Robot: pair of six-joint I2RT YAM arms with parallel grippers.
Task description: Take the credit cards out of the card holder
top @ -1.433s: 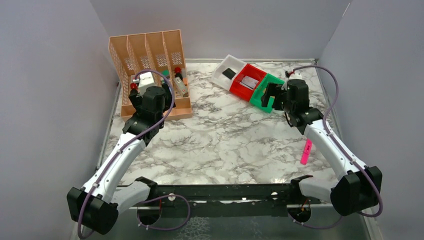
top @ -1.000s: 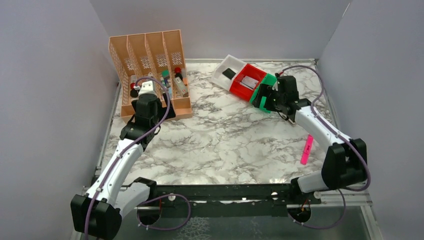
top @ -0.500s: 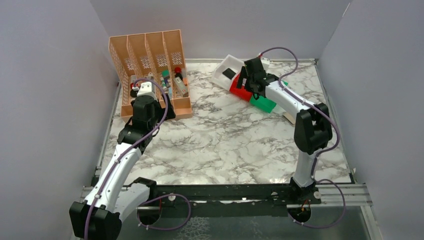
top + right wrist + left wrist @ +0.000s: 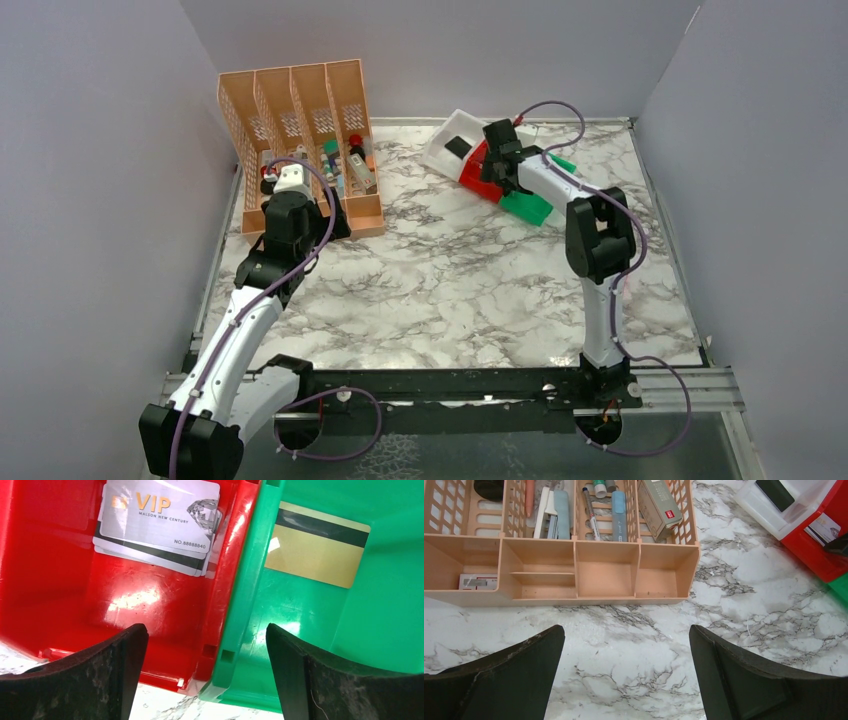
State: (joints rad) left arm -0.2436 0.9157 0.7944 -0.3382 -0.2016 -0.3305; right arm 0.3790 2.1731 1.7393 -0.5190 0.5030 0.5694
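The card holder is not in view. A silver-grey VIP credit card point(image 4: 160, 515) lies on another card in the red bin point(image 4: 50, 580). One gold card with a dark stripe point(image 4: 317, 550) lies in the green bin point(image 4: 390, 620). The black card point(image 4: 458, 147) rests in the white bin point(image 4: 436, 150). My right gripper point(image 4: 207, 680) hangs open over the wall shared by the red and green bins, holding nothing; from above the right gripper point(image 4: 497, 165) covers part of the red bin. My left gripper point(image 4: 626, 675) is open over bare marble, just in front of the orange organizer point(image 4: 574, 570).
The orange slotted organizer point(image 4: 300, 100) at the back left holds pens and small boxes. White, red point(image 4: 472, 180) and green point(image 4: 530, 207) bins sit in a slanted row at the back centre. My right arm's elbow point(image 4: 600, 235) stands upright right of the bins. Grey walls enclose three sides.
My right arm swung left along the bins, from the green bin's far end to the red-green border, with its elbow folding upright. The left gripper edged away from the organizer, then stayed put.
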